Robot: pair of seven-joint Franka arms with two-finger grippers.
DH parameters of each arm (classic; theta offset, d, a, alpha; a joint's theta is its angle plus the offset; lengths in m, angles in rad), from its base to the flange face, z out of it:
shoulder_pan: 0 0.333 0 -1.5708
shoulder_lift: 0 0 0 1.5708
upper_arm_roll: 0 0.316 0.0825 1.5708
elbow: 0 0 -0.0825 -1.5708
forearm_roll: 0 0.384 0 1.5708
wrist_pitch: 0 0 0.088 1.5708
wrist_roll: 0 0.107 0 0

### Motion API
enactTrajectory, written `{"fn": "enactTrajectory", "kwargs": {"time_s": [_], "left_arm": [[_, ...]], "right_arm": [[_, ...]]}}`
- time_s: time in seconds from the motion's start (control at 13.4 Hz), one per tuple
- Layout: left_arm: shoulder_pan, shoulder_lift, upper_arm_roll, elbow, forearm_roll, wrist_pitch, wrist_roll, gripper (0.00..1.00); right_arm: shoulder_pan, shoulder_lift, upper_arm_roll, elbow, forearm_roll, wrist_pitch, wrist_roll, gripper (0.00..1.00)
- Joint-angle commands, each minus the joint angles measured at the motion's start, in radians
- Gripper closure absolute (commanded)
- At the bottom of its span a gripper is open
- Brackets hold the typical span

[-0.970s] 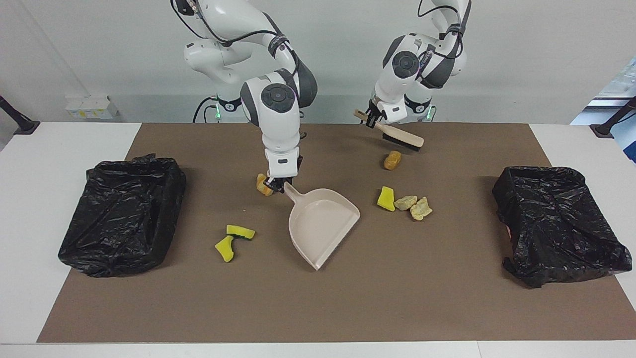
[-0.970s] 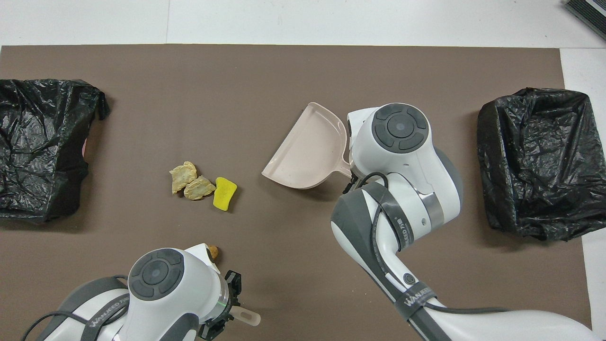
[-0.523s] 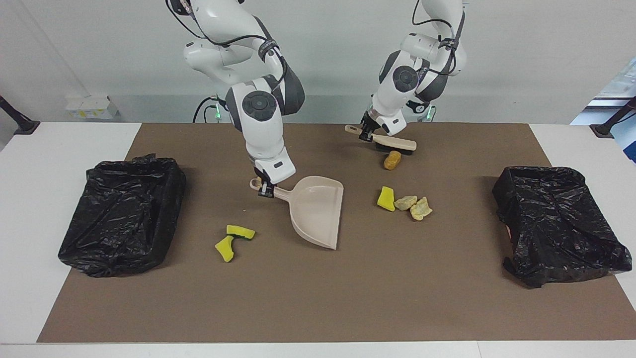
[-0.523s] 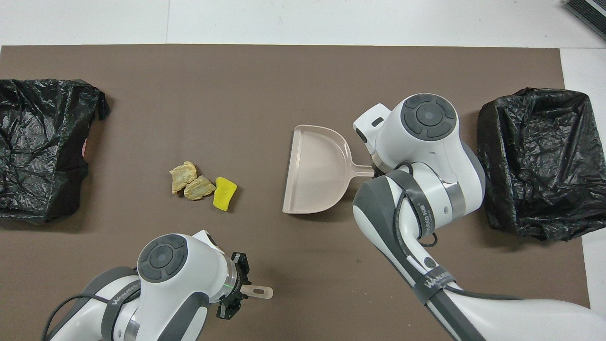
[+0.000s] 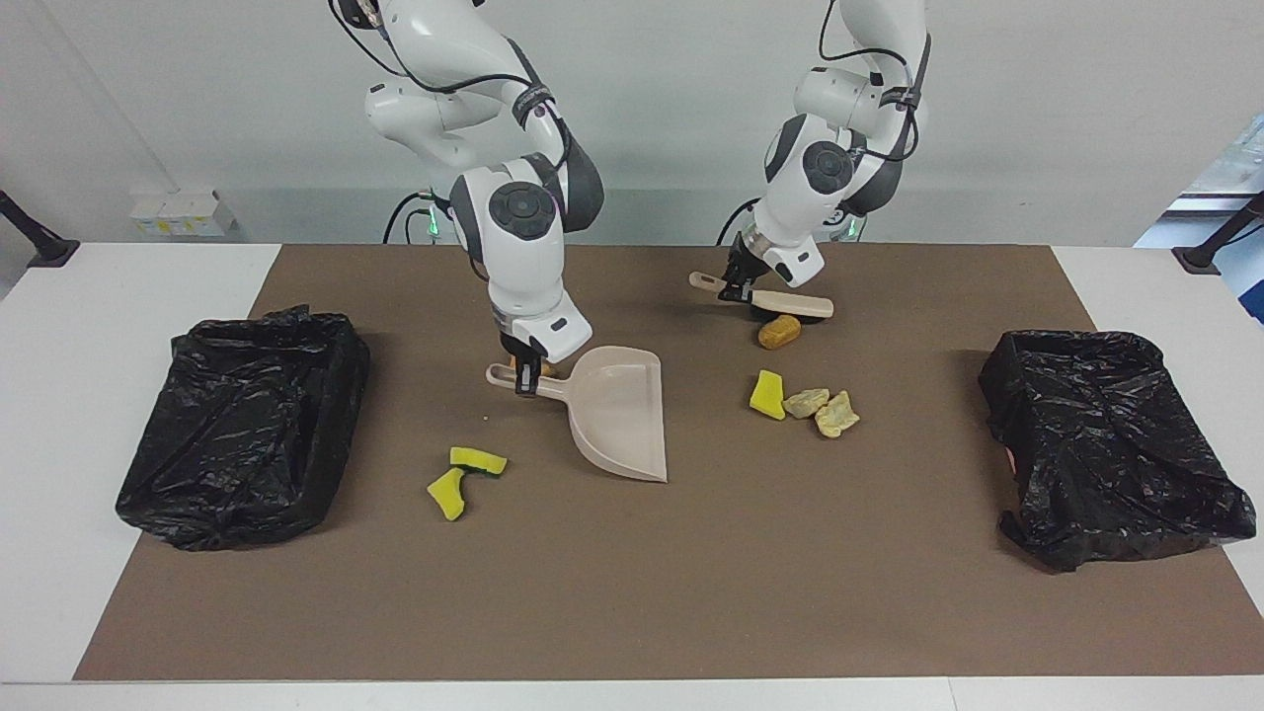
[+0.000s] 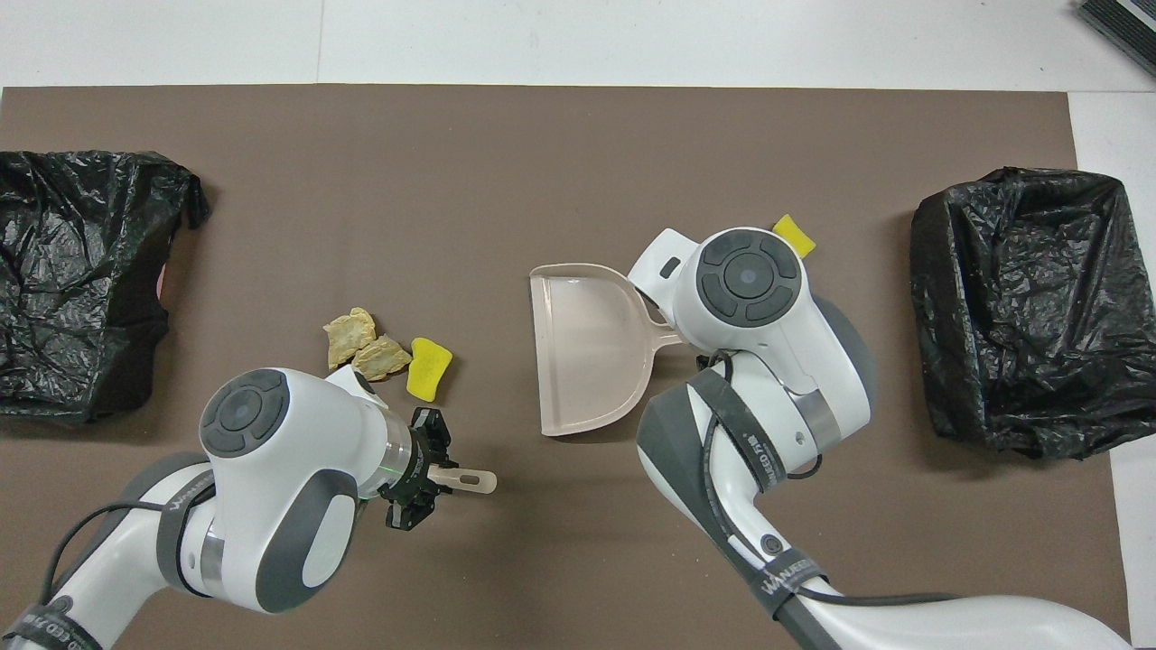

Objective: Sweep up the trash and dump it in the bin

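My jaws pinch both handles, right gripper point(image 5: 529, 378) angling the dustpan point(image 5: 617, 413) toward the trash point(image 5: 806, 403), left gripper point(image 5: 736, 287) lowering the brush point(image 5: 785, 304) just beside an orange-brown lump point(image 5: 778, 331).

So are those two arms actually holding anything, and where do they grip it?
Yes. The right end effector holds the dustpan by its handle; the left end effector holds the brush by its handle.

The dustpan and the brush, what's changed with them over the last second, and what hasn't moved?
The right gripper, shut on the dustpan handle, swung the pan so its mouth now faces the left arm's end. The left gripper brought the brush forward and down onto the brown lump, nudging it. The other trash and both bins stayed put.
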Motion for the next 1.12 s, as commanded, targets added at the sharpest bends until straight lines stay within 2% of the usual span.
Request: {"fn": "enactTrajectory", "kwargs": {"time_s": [0.0, 0.82, 1.05], "left_arm": [[0.023, 0.013, -0.004, 0.016, 0.003, -0.008, 0.153, 1.00], [-0.006, 0.011, -0.016, 0.016, 0.043, -0.008, 0.898, 1.00], [-0.076, 0.005, -0.019, 0.016, 0.043, -0.001, 1.037, 1.00]], "right_arm": [[0.005, -0.027, 0.006, -0.049, -0.070, 0.047, -0.023, 1.00], [0.062, -0.030, 0.008, -0.060, -0.083, 0.050, -0.007, 1.00], [0.089, -0.019, 0.008, -0.060, -0.085, 0.064, 0.050, 1.00]]}}
